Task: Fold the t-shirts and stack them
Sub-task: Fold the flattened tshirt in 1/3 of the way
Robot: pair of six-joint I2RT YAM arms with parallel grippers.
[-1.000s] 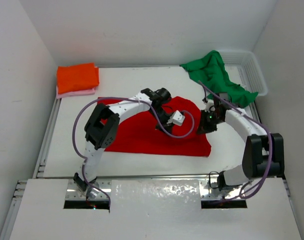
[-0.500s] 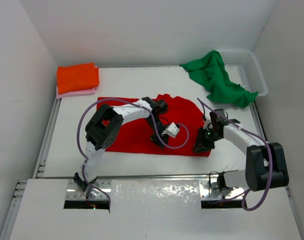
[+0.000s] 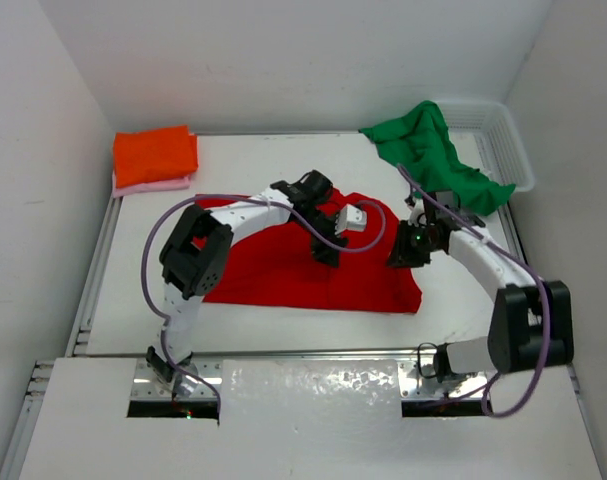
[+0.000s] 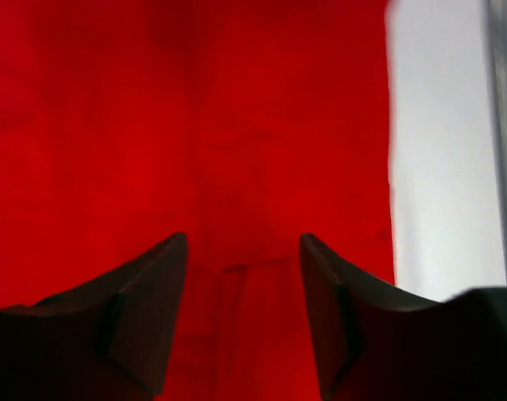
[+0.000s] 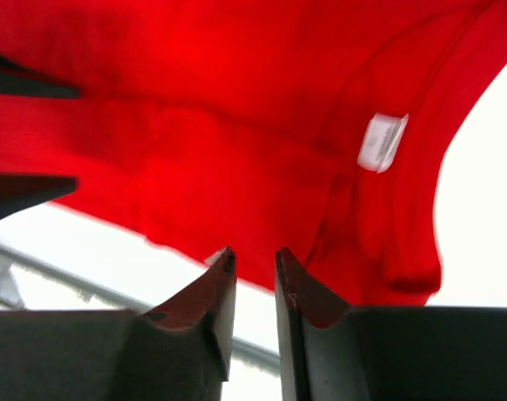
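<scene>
A red t-shirt (image 3: 273,275) lies spread flat in the middle of the table. My left gripper (image 3: 327,250) hovers over its middle; in the left wrist view its jaws (image 4: 243,251) stand open with only red cloth (image 4: 195,125) below them. My right gripper (image 3: 398,255) is over the shirt's right edge, its jaws (image 5: 255,261) a narrow gap apart with nothing between them. The red cloth (image 5: 236,125) and its white neck label (image 5: 382,140) lie just beyond them. A folded orange t-shirt (image 3: 155,155) rests on a pink one (image 3: 158,185) at the back left. A green t-shirt (image 3: 433,155) lies crumpled at the back right.
A white mesh basket (image 3: 508,140) stands at the back right corner, with the green shirt hanging over its left side. Metal rails run along the table's left edge (image 3: 98,250) and near edge (image 3: 313,352). White walls close in the back and both sides.
Both grippers were shut, moved toward the shirt's near edge, opened there, and have since drawn back toward the shirt's middle. The red shirt now lies free.
</scene>
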